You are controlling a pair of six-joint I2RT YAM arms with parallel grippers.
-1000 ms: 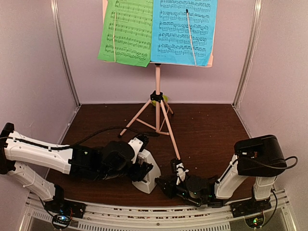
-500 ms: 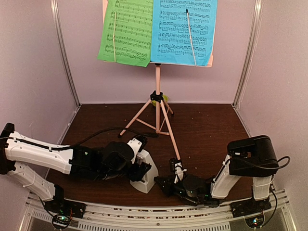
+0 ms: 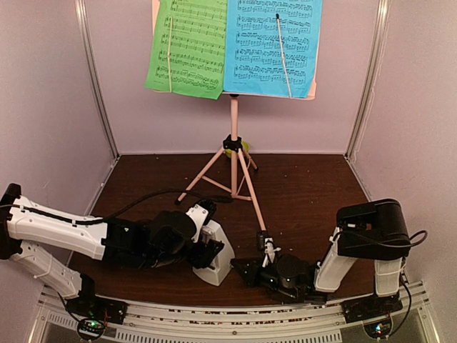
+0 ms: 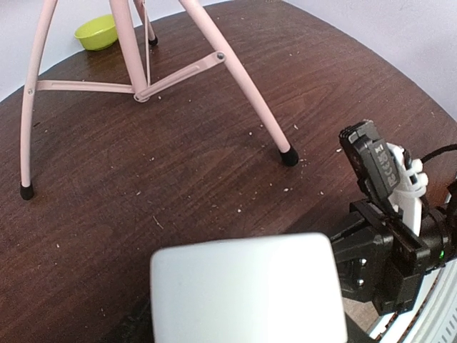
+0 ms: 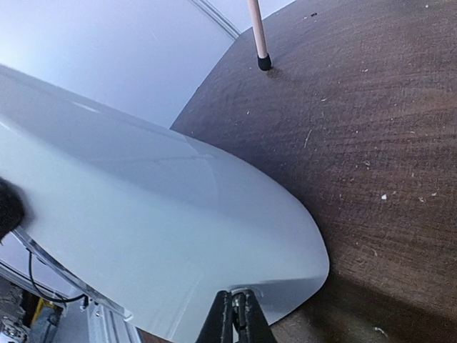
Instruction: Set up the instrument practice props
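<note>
The pink music stand [image 3: 233,143] stands at the back middle with the green sheet [image 3: 187,46] and the blue sheet [image 3: 271,46] on its desk. The white-grey metronome [image 3: 218,257] stands upright on the table at the front. My left gripper [image 3: 202,254] is closed around its left side. In the left wrist view the metronome's top [image 4: 246,286] hides my fingers. My right gripper [image 3: 246,271] is low at the metronome's right base. In the right wrist view it [image 5: 239,316] is shut on a small tab at the lower edge of the metronome [image 5: 143,236].
A lime-green bowl [image 4: 96,32] sits behind the stand's legs [image 4: 235,78]. One stand foot [image 4: 288,156] rests close to my right wrist. Pale walls enclose the brown table [image 3: 314,193] on three sides. A black cable [image 3: 143,196] runs over the left part.
The right arm's elbow has swung a little to the left while its gripper stays at the metronome's base. The left arm and the metronome have barely moved.
</note>
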